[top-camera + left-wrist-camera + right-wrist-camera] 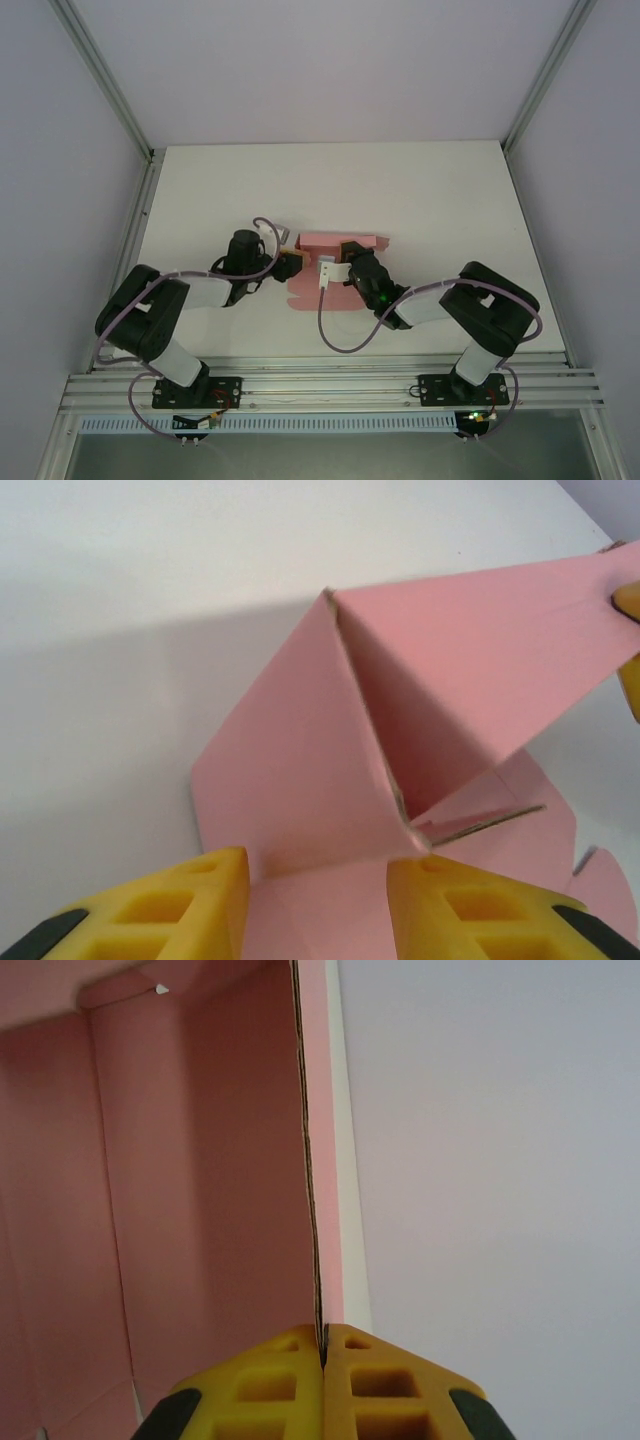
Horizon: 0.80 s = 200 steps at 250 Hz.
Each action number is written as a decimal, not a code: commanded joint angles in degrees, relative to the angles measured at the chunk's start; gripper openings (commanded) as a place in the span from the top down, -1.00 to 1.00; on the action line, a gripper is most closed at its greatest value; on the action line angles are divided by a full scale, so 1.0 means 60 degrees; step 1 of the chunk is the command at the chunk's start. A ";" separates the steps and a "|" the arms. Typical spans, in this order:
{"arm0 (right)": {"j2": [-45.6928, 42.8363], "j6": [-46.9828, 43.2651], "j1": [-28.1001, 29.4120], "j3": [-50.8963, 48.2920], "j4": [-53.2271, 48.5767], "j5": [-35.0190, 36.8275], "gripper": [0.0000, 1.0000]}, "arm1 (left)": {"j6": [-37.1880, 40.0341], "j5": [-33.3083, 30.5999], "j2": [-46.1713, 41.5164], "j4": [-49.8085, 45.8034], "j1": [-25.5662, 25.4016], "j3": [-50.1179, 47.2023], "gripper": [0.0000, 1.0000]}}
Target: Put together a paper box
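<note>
the paper box (362, 243), a half-folded piece of plain pink thin card, lies near the middle of the flat white table (450, 200), between the two grippers. part of it is flat on the surface and some panels stand up. in the left wrist view the paper box (300, 760) shows two raised panels meeting at a creased corner, with a flat flap behind them. in the right wrist view the paper box (200, 1160) shows an upright wall seen edge-on beside its inner floor.

the right gripper (345, 258) is at the card's middle. its yellow ribbed fingers are pressed together on the thin edge of that upright wall (322, 1360).

the left gripper (290, 262) is at the card's left side. its yellow fingers stand partly apart with pink card lying across the gap (315, 905); i cannot tell whether they clamp it.
</note>
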 commanded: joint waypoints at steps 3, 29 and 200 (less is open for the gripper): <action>0.0588 0.0241 0.0092 -0.0341 -0.1242 -0.0009 1.00 | 0.0394 0.0662 0.0504 0.0915 -0.0074 0.0488 0.25; 0.0579 0.0464 0.0097 -0.0262 -0.1574 -0.0040 1.00 | 0.0390 0.0710 0.0501 0.1626 -0.0301 0.0289 0.31; -0.0524 0.2439 -0.0084 0.0595 -0.6118 -0.1518 1.00 | 0.0588 -0.2762 0.2778 0.5836 -0.1697 0.0220 0.29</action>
